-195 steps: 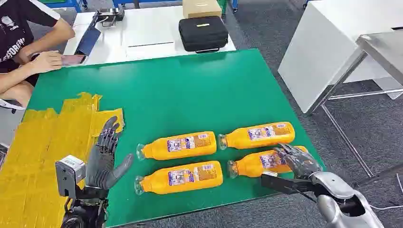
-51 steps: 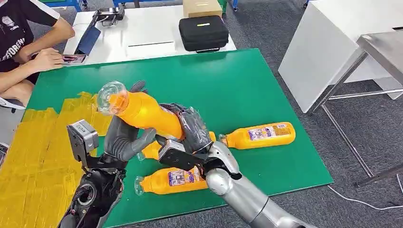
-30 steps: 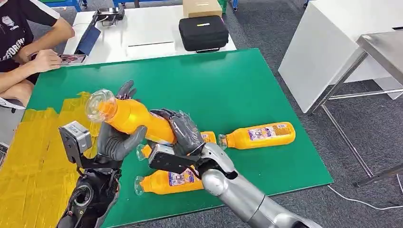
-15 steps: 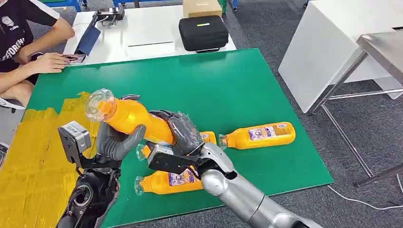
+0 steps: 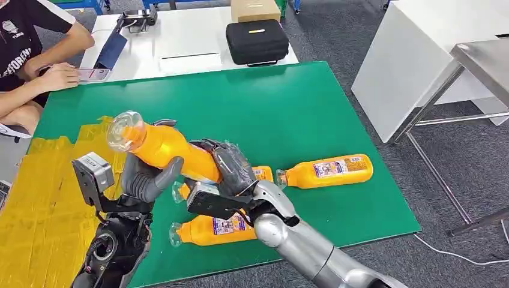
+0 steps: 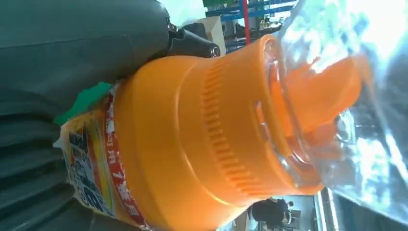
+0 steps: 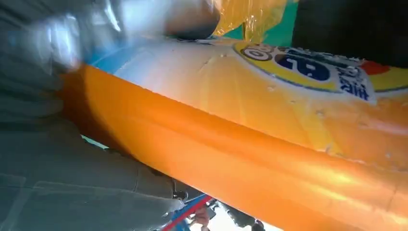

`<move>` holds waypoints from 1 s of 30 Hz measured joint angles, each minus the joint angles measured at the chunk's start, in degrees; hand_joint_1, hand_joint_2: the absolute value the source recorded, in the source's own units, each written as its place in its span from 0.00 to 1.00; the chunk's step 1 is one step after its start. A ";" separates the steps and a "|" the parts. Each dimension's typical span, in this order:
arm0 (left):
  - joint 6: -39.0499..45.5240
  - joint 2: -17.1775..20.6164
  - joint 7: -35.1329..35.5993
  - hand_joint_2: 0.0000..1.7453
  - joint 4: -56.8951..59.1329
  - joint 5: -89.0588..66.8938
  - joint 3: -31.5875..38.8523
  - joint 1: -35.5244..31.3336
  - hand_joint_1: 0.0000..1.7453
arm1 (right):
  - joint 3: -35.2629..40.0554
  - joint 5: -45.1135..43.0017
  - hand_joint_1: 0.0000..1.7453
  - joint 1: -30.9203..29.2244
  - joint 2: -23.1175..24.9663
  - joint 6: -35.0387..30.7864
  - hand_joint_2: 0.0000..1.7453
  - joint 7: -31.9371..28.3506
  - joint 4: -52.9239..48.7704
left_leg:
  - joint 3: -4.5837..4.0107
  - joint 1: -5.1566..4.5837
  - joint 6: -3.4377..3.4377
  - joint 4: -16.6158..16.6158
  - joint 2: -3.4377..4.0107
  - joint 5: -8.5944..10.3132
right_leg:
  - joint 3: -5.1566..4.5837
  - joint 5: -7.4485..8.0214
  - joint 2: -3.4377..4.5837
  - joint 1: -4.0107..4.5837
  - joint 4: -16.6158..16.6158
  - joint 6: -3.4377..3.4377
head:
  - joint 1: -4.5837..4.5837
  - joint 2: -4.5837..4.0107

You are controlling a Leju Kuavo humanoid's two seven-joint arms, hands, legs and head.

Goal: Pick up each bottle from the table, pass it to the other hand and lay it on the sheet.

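An orange juice bottle (image 5: 165, 147) with a clear cap (image 5: 125, 129) is held tilted in the air above the table's left part. My left hand (image 5: 146, 178) grips it near the neck end, its thumb wrapped across the body. My right hand (image 5: 231, 166) grips the base end. The left wrist view shows the bottle (image 6: 202, 144) up close against my left hand (image 6: 72, 43). In the right wrist view its label (image 7: 298, 67) lies against my right hand (image 7: 72, 183). The yellow sheet (image 5: 42, 198) covers the table's left side, below and left of the bottle.
Three more orange bottles lie on the green table (image 5: 252, 108): one at the right (image 5: 327, 171), one near the front edge (image 5: 219, 228), one (image 5: 261, 174) partly hidden behind my right hand. A person (image 5: 36, 66) sits at the far left corner. A black case (image 5: 256, 41) stands on the white table behind.
My right hand lifted a bottle from the table's right and carried it left. My left hand's fingers have closed around it. In the last half second hardly anything moved.
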 measured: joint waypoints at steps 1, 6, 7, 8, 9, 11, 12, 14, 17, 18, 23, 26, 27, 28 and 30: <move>0.09 0.00 -0.02 1.00 0.00 -0.02 0.00 0.00 1.00 | 0.00 -0.02 0.00 -0.02 -0.02 -0.07 1.00 0.00 0.00 | 0.00 0.00 0.00 0.00 0.00 0.00 | 0.00 0.00 0.00 0.00 0.00 0.00 | 0.00 0.00; 1.51 0.00 -0.53 1.00 -0.55 -0.55 0.39 -0.01 1.00 | 0.07 -0.77 0.00 0.02 -0.04 -2.01 1.00 -0.68 -0.02 | 0.00 0.00 0.00 0.00 0.00 0.00 | -0.01 0.00 0.00 0.00 0.00 0.00 | -0.02 0.00; 1.86 0.00 -0.77 1.00 -0.76 -1.03 0.81 -0.01 1.00 | -0.04 -1.09 0.00 0.03 -0.11 -2.49 1.00 -0.68 -0.02 | 0.00 0.00 0.00 0.00 0.00 0.00 | -0.01 0.00 0.00 0.00 0.00 0.00 | 0.00 0.00; 2.32 0.02 -0.98 1.00 -1.01 -1.51 1.12 -0.02 1.00 | -0.17 -1.44 0.00 0.07 -0.28 -3.06 1.00 -0.68 -0.04 | 0.00 0.00 0.00 0.00 0.00 0.00 | -0.01 0.00 0.00 0.00 0.00 0.00 | -0.02 0.00; 2.71 0.07 -1.11 1.00 -1.31 -1.73 1.53 -0.04 1.00 | -0.37 -1.62 0.00 0.14 -0.48 -3.39 1.00 -0.68 -0.13 | 0.00 0.00 0.00 0.00 0.00 0.00 | -0.01 0.00 0.00 0.00 0.00 0.00 | 0.00 0.00; 3.01 0.20 -1.27 1.00 -1.64 -2.33 2.34 -0.05 1.00 | -0.68 -2.16 0.00 0.23 -0.87 -3.69 1.00 -0.70 -0.20 | 0.01 0.00 0.00 0.00 0.00 0.00 | -0.01 0.00 0.00 0.00 0.00 0.00 | 0.00 0.00; 3.54 0.26 -1.44 1.00 -1.88 -3.21 2.75 -0.05 1.00 | -0.83 -2.67 0.00 0.40 -1.05 -3.98 1.00 -0.77 -0.31 | 0.00 0.00 0.00 0.00 0.00 0.00 | 0.00 0.00 0.00 0.00 0.00 0.00 | 0.00 0.00; 5.48 0.57 -2.51 1.00 -2.49 -5.73 3.80 0.01 1.00 | -1.79 -4.29 0.00 1.35 -1.44 -4.96 1.00 -0.98 -1.31 | 0.00 0.00 0.00 0.00 0.00 0.00 | 0.00 0.00 -0.01 0.00 0.00 0.00 | 0.00 0.00; 10.06 1.77 -4.24 1.00 -3.60 -15.82 6.11 0.03 1.00 | -4.23 -7.10 0.00 3.54 -2.51 -7.43 1.00 -1.95 -4.69 | 0.00 0.00 0.00 0.00 -0.01 0.00 | 0.00 0.00 0.00 0.00 0.00 0.00 | 0.00 0.00; 11.17 2.21 -4.44 1.00 -3.96 -18.90 6.95 0.08 1.00 | -5.23 -7.78 0.00 4.41 -2.91 -8.00 1.00 -2.45 -5.93 | 0.00 0.00 0.00 0.00 0.00 0.00 | -0.01 0.00 0.00 0.00 0.00 0.00 | -0.02 0.00; 16.57 5.14 -1.59 1.00 -4.87 -55.69 10.25 0.56 1.00 | -9.47 -3.89 0.00 8.48 -5.55 -10.78 1.00 -5.75 -13.69 | -0.01 0.00 0.00 0.00 0.00 -0.01 | -0.02 -0.02 -0.01 0.00 0.00 -0.02 | 0.02 0.00; 11.07 9.06 2.71 1.00 -4.44 -76.50 11.93 0.43 1.00 | -11.64 -2.03 0.00 10.75 -7.73 -12.46 1.00 -7.62 -18.57 | -0.01 0.00 -0.01 0.00 0.01 -0.01 | -0.06 -0.03 0.02 0.00 -0.01 -0.02 | 0.00 0.00; 8.37 10.66 3.38 1.00 -3.92 -80.20 12.18 0.04 1.00 | -12.30 -2.08 0.00 11.20 -8.35 -13.00 1.00 -8.21 -19.75 | -0.01 0.00 -0.01 0.00 0.04 -0.01 | -0.10 -0.02 0.04 0.00 -0.01 -0.03 | 0.00 0.00; 5.82 12.25 3.85 1.00 -3.19 -82.56 12.22 -0.56 1.00 | -12.90 -2.19 0.00 11.57 -8.83 -13.38 1.00 -8.66 -20.64 | 0.00 0.00 -0.01 0.00 0.06 -0.01 | -0.10 -0.02 0.05 0.00 -0.01 -0.03 | 0.02 0.00; 1.04 15.99 4.24 1.00 -0.82 -84.19 12.24 -2.17 1.00 | -14.40 -2.19 0.00 12.47 -9.59 -13.92 1.00 -9.44 -22.53 | 0.02 0.04 -0.03 0.00 0.09 0.01 | -0.16 0.00 0.07 0.04 0.00 -0.04 | 0.00 0.00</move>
